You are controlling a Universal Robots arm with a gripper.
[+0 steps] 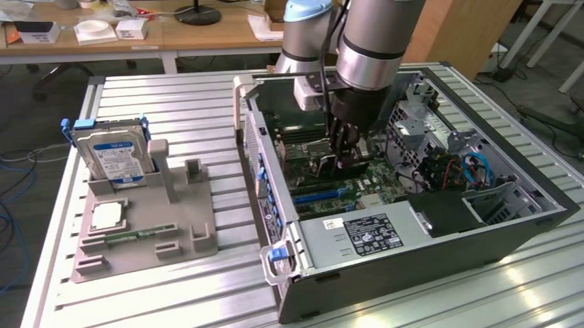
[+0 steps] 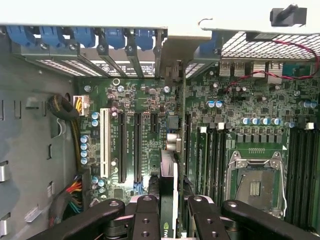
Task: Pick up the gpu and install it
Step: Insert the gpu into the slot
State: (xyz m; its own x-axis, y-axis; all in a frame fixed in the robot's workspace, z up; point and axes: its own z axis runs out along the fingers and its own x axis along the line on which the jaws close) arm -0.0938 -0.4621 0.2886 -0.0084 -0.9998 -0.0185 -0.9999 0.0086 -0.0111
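Green circuit board of the gpu [image 2: 168, 192] clamped edge-on between the black fingers [image 2: 146, 220] of the gripper [image 2: 170, 212]; jaws partly closed, one finger on each face of the card. Card held upright inside the open computer case [image 1: 511, 239], over the motherboard [image 2: 150, 100], its lower edge close to the long dark expansion slots [image 2: 137, 147] beside the white slot [image 2: 105, 142]. Contact between card and slot: cannot tell. Silvery bracket end of the card directed toward the rear wall of the case, where the row of blue slot-cover clips [image 2: 82, 36] sits.

Exterior view: gripper [image 1: 347, 160] lowered into the case from above, arm [image 1: 379, 41] near vertical, card largely hidden behind the fingers. Empty CPU socket [image 2: 255, 185] with metal frame just beside the gripper. Power supply [image 1: 365, 232] with white label at the near end of the case. Blue cables [image 1: 479, 171] in the drive bay toward the exterior view's right.

Grey parts holder [image 1: 146, 232] on the slatted aluminium bench [image 1: 182, 102], well apart from the case toward the exterior view's left. Silver hard drive [image 1: 111, 157] with blue-white label upright in the holder. Processor chip [image 1: 105, 216] flat on the holder; narrow green memory stick [image 1: 137, 236] just beside it.
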